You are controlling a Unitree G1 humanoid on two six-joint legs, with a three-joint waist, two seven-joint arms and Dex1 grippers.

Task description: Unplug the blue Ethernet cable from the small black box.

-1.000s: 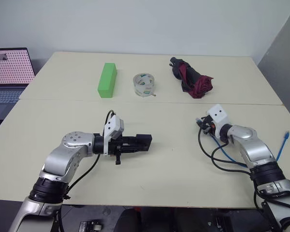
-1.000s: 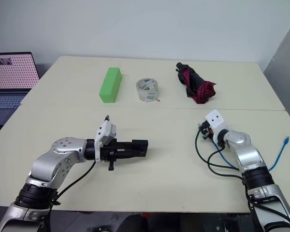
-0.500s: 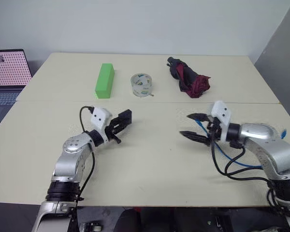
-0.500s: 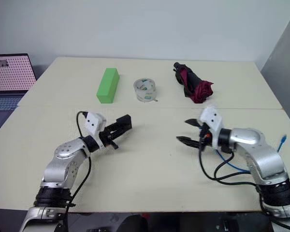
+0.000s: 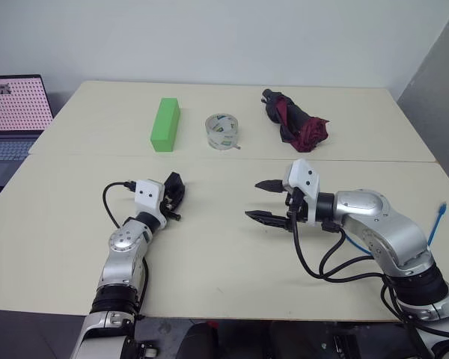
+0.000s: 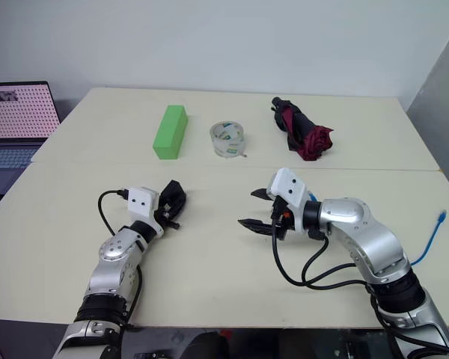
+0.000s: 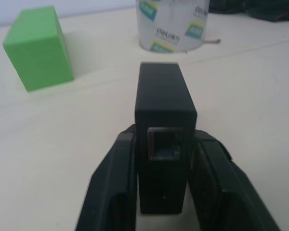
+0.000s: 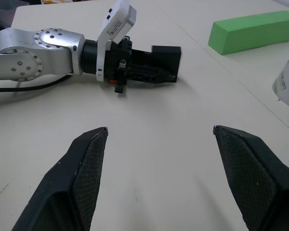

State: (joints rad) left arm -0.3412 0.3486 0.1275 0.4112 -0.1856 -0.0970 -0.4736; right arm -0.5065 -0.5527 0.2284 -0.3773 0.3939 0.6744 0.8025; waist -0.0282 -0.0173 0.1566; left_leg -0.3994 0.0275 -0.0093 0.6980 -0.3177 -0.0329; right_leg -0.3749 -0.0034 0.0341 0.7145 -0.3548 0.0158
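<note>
The small black box (image 7: 164, 103) stands on its edge on the table, and my left gripper (image 5: 173, 196) is shut on it, one finger against each side. The port on the box's near face is empty. In the right wrist view the box (image 8: 166, 56) sticks out past the left gripper's tips. My right gripper (image 5: 254, 200) hovers open over the middle of the table, to the right of the box, with nothing between its fingers (image 8: 89, 159). The blue Ethernet cable (image 5: 437, 219) lies far right, apart from the box; one strand (image 5: 357, 247) runs under my right arm.
At the back of the table are a green block (image 5: 165, 124), a roll of clear tape (image 5: 223, 132) and a folded black-and-red umbrella (image 5: 295, 122). A laptop (image 5: 13, 112) sits off the left edge. Black robot cables (image 5: 322, 265) loop under my right arm.
My left gripper has swung the box from pointing right to pointing away, further left. My right gripper has moved left toward the table's middle and opened wide.
</note>
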